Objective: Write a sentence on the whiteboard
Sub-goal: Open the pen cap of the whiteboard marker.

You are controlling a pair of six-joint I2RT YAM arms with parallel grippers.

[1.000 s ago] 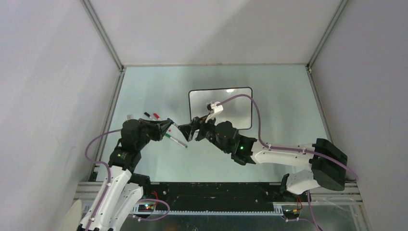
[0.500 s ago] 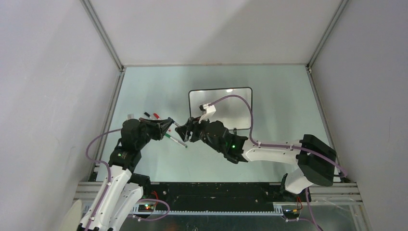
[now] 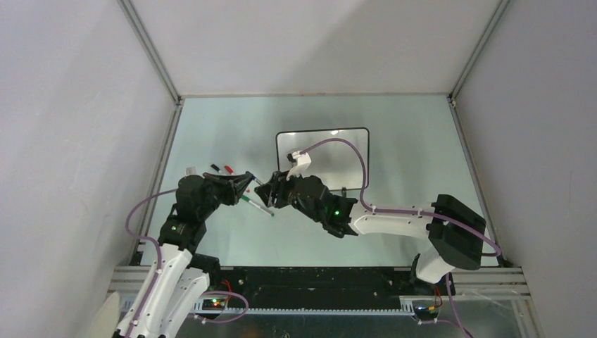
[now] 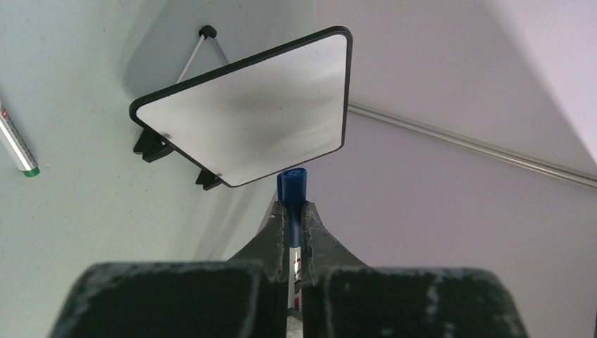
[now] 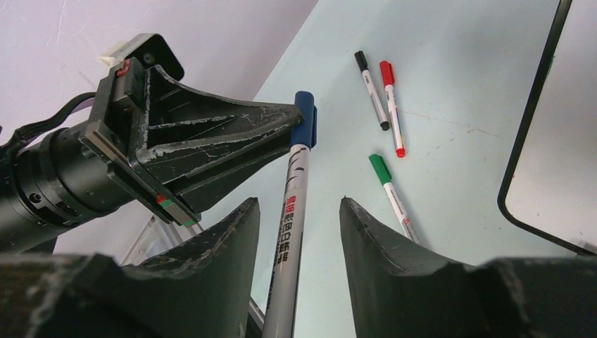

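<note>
Top external camera sets the layout: the small glossy white whiteboard with a thin black rounded-corner frame (image 3: 352,151) sits mid-table on the pale green table (image 3: 408,134). The right arm crosses its near left corner. The left gripper (image 3: 248,180) and right gripper (image 3: 271,190) meet tip to tip just left of the board, but their jaws are too small to read here.

Only the left wrist view shows the board's whole face (image 4: 246,113), plain white and propped on two small black feet. Here the left gripper (image 4: 293,211) has its jaws pressed tight on a white-barrelled, blue-capped marker (image 4: 292,184), with the cap poking out past the tips.

Only the right wrist view shows the right gripper's jaws clearly. They are spread to either side of that marker's barrel (image 5: 290,232), with a gap on each side. The same view shows a black marker (image 5: 372,90) and a red marker (image 5: 391,105) lying side by side on the table. A green-capped marker (image 5: 391,193) lies near them, closer to the camera.
</note>
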